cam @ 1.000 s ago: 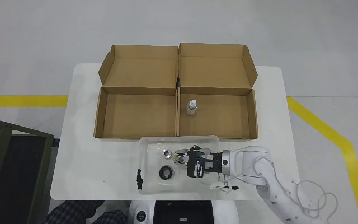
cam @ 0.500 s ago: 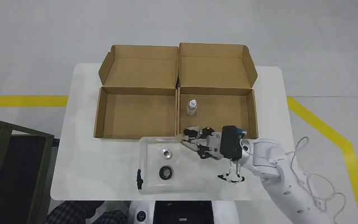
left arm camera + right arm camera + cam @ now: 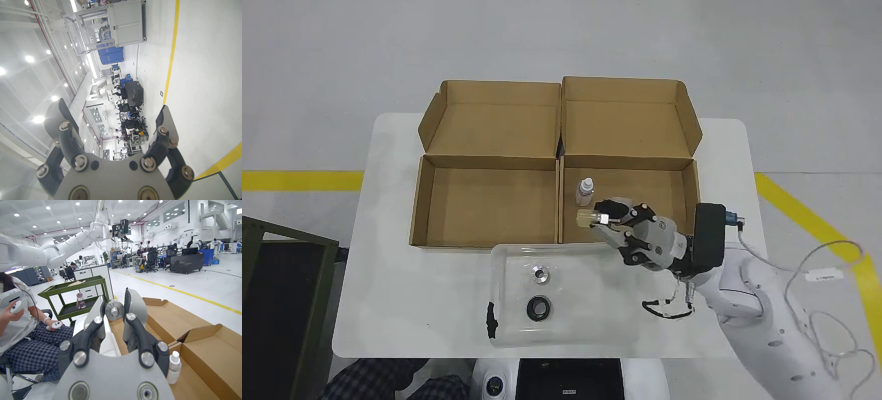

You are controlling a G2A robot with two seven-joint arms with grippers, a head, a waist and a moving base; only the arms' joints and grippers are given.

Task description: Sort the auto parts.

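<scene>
My right gripper point(image 3: 599, 215) hangs over the front left corner of the right cardboard box point(image 3: 652, 205), shut on a small silver cylindrical part point(image 3: 114, 311). The same part point(image 3: 588, 218) pokes out past the fingertips in the top view. A white bottle point(image 3: 585, 190) stands in that box just beyond the gripper, and the right wrist view has this bottle point(image 3: 174, 368) upright beside the fingers. In the clear plastic bin point(image 3: 504, 300) lie a silver round part point(image 3: 538, 271) and a black ring point(image 3: 538, 308). My left gripper point(image 3: 113, 111) is raised high, open and holding nothing.
The left cardboard box point(image 3: 487, 205) sits open beside the right one, both lids folded back. A small black item point(image 3: 491, 320) lies at the bin's left edge. A green cart point(image 3: 75, 298) stands beside the table.
My right gripper has risen out of the clear bin with the silver part and moved away from me and right, over the right box's front corner.
</scene>
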